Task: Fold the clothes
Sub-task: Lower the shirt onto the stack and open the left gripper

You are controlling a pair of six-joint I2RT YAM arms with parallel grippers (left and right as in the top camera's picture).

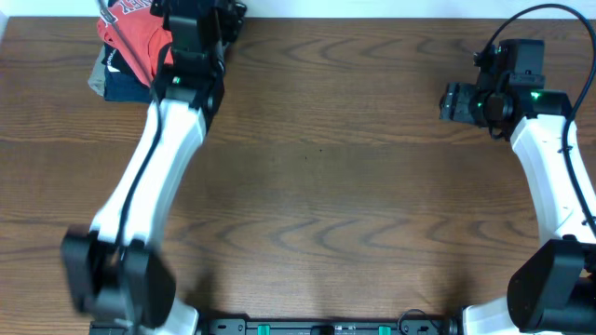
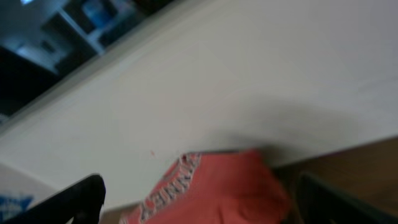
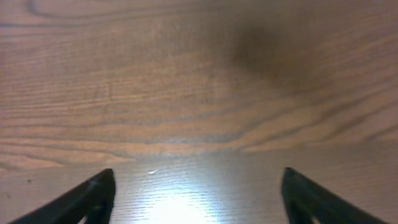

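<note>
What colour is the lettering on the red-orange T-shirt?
The lettering is white, clearest in the left wrist view.

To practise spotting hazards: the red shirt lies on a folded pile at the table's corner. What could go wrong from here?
The left end effector stands open, fingers either side of the red shirt; withdrawing could snag and drag it. The shirt tops the folded pile by the table edge; a nudge might tip it off.

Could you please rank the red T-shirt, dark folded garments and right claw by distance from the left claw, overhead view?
1. Red T-shirt, beside the left claw.
2. Dark folded garments, just beyond, under it.
3. Right claw, across the table.
</note>
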